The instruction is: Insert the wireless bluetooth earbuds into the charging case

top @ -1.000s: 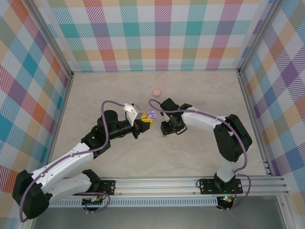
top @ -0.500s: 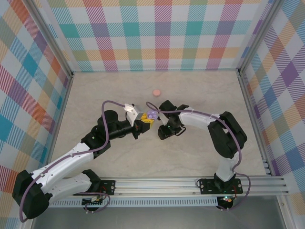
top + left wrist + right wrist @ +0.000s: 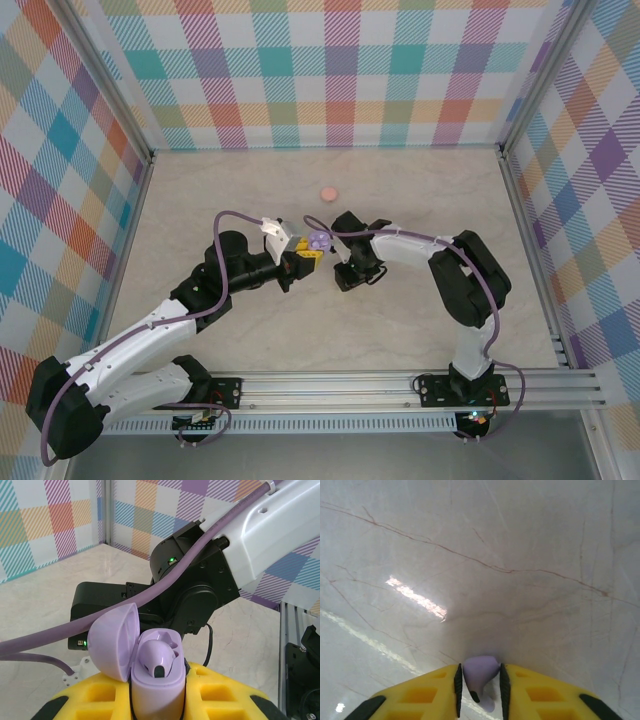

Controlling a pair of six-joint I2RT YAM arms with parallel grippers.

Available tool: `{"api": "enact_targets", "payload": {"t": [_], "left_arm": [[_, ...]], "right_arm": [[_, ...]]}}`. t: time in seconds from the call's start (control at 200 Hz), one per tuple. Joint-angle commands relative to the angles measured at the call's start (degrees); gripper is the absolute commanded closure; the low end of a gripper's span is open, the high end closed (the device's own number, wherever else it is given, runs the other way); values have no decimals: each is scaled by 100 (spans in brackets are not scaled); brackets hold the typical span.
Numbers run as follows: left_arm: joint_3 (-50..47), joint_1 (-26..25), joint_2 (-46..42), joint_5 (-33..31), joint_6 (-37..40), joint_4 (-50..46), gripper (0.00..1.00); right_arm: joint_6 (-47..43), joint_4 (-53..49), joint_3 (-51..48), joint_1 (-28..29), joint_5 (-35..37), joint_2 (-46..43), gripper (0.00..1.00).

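Left gripper (image 3: 158, 702): yellow jaws clamped on the charging case, which was carried upright near mid-table.
Charging case (image 3: 156, 686): lilac; lid (image 3: 114, 641) swung open to one side.
Seated earbud (image 3: 158, 659): lilac, lodged in a well of the case.
Right gripper (image 3: 479, 687): jaws pinched together on the held earbud, low over the table (image 3: 520, 555).
Held earbud (image 3: 480, 670): lilac, between the yellow fingers, down at the table top, well below the case.
Pink disc (image 3: 327, 191): lay on the table, well beyond both grippers.
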Motion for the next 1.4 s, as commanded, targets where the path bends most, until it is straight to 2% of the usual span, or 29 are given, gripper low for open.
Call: {"api": "enact_targets", "payload": {"t": [0.0,0.255,0.44,0.575,0.66,0.765,0.955,1.19,1.395], "left_arm": [[26,-91,-92,41,-4,123,79],[44,-95,-94,52,11,90,79],[39,-98,-98,41,23,79,79],[52,-99,-92,32,36,84,79],[66,-99,-77,50,42,88,79],[79,-96,-62,71,47,88,79],[69,-91,-72,103,52,105,79],[66,-91,-76,116,56,114,78],[62,-93,-78,136,47,114,78]], "right_arm": [[100,-84,60,49,336,27,76],[485,-228,34,-66,1022,-2,80],[688,-278,-45,-250,994,-15,78],[662,-234,-103,-254,868,-63,66],[619,-249,-68,-259,789,-88,55],[536,-316,35,-259,710,-93,50],[428,-524,335,-255,647,68,49],[395,-742,634,-259,780,365,55],[364,-926,861,-254,858,520,56]]}}
